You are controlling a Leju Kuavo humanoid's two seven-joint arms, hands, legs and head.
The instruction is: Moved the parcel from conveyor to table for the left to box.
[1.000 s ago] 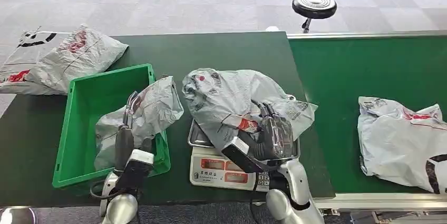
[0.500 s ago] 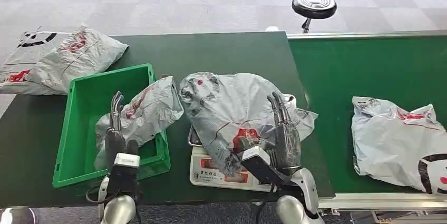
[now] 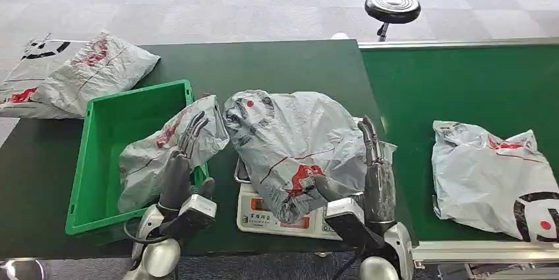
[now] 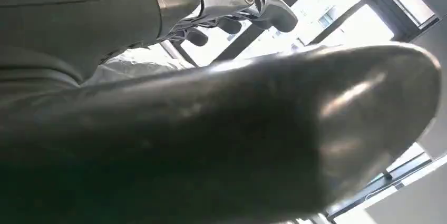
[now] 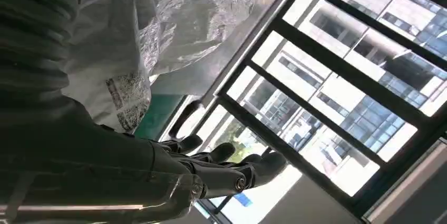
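A large grey parcel with red print lies on the scale at the table's middle. My right hand stands against the parcel's right edge, fingers straight and apart, holding nothing. In the right wrist view those fingers are spread beside the crinkled parcel. My left hand reaches over the right rim of the green bin, fingers extended above a second grey parcel that leans in the bin. The left wrist view shows its thumb and its fingers apart.
Another grey parcel lies on the green conveyor to the right. Two more parcels are piled at the table's far left corner. A black stool stands on the floor behind the table.
My right hand moved over to the large parcel's right edge. My left hand shifted right over the bin's parcel. The conveyor parcel moved left.
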